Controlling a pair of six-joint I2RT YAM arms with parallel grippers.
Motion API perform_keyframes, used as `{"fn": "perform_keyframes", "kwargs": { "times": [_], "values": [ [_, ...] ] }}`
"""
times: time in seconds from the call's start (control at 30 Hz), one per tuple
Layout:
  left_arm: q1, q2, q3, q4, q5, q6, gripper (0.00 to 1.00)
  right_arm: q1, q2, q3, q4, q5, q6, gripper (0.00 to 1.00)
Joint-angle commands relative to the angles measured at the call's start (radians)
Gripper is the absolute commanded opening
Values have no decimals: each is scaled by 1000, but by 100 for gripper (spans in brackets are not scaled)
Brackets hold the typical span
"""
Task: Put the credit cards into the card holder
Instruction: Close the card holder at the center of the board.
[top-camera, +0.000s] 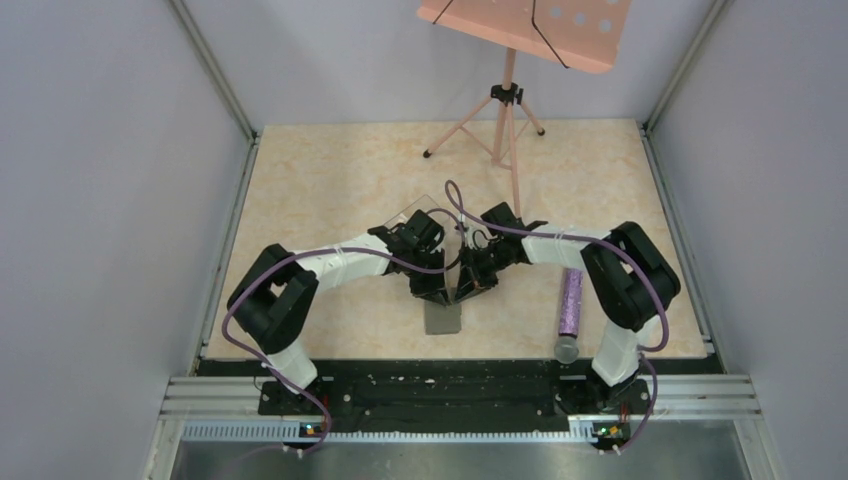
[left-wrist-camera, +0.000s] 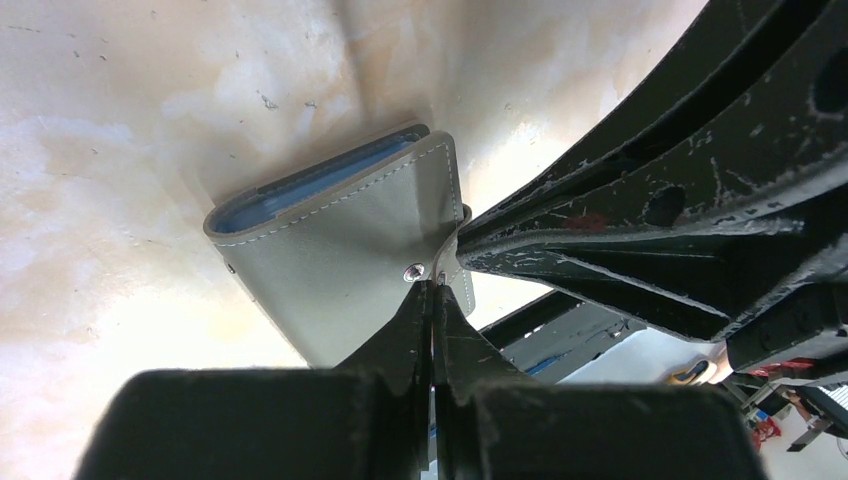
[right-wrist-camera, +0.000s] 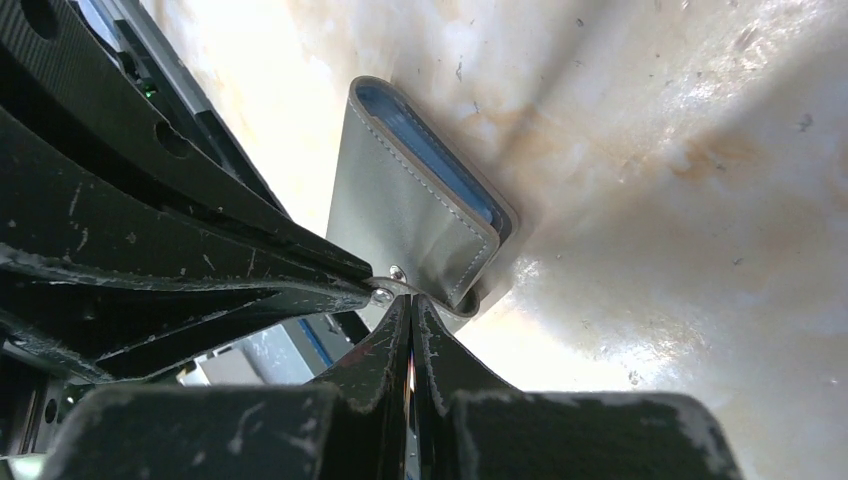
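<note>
Grey card holder (left-wrist-camera: 340, 250) — left end effector (left-wrist-camera: 435, 300), right end effector (right-wrist-camera: 410, 305) pinch it.

Centre: left gripper (left-wrist-camera: 435, 287) and right gripper (right-wrist-camera: 410, 298) meet at the flat grey stitched card holder (left-wrist-camera: 340, 265), no gap.
Far: pink metal tripod stand (top-camera: 508, 96).
Right: purple glittery cylinder (top-camera: 571, 302).
Left: bare beige tabletop (top-camera: 320, 180).

Grey walls (top-camera: 100, 150) enclose a marbled beige table (top-camera: 330, 180) with pink stand (top-camera: 507, 95).

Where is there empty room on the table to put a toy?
Bare: the far left corner beside the tripod, and the far right corner. Crowded: the middle, where the left gripper and right gripper meet at the card holder. A purple tube lies by the right arm.
</note>
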Motion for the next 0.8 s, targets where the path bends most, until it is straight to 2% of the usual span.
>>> {"fn": "perform_keyframes", "kwargs": {
  "times": [0.0, 0.37, 0.77],
  "values": [
    [-6, -42, 7, 4, -8, -12, 0, 3, -38, -3, 11, 6, 5, 0],
    [-6, -1, 1, -16, -22, 0, 0, 12, 7, -4, 34, -43, 8, 0],
    [-6, 20, -24, -36, -22, -12, 0, 32, 78, 1, 23, -22, 0, 0]
  ]
}}
